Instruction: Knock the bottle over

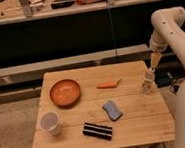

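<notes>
My tool (149,75) is down at the bottle (147,86), which stands upright near the counter's (93,134) right edge. I cannot tell whether the tool is spread, closed or gripping.

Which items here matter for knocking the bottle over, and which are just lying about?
Job: bottle, far right; gripper, just above it.
Lying about: orange bowl, carrot, white cup, blue sponge, dark striped packet.

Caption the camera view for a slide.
The gripper just above the upright bottle at the edge of the wooden table.
</notes>
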Motion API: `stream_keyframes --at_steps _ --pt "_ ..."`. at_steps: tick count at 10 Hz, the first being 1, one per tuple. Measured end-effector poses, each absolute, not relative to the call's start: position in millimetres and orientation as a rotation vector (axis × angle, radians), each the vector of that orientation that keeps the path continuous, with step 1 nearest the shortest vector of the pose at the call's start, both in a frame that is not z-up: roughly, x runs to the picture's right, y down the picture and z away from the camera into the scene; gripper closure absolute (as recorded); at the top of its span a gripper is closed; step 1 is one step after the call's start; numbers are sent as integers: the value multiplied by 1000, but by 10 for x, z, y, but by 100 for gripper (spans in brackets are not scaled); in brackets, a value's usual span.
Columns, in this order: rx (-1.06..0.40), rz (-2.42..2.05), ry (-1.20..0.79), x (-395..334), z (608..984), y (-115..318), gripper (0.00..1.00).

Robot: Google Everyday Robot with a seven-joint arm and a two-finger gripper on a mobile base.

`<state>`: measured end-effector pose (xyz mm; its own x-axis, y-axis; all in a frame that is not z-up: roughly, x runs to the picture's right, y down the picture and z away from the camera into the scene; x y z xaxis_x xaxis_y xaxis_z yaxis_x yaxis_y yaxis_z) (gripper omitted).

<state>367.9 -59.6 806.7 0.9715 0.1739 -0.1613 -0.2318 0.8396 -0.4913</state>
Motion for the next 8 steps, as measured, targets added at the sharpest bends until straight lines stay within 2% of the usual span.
stream_keyframes --at_steps 1,3,4,7,8 --pt "-535 216 110 3684 8082 -580 32" --pt "-535 217 115 3723 8104 -588 47" --pt "-534 216 112 3708 8111 -611 50" --pt "-536 214 108 3687 8134 -638 43" --pt "-538 216 111 3712 8147 -626 46"
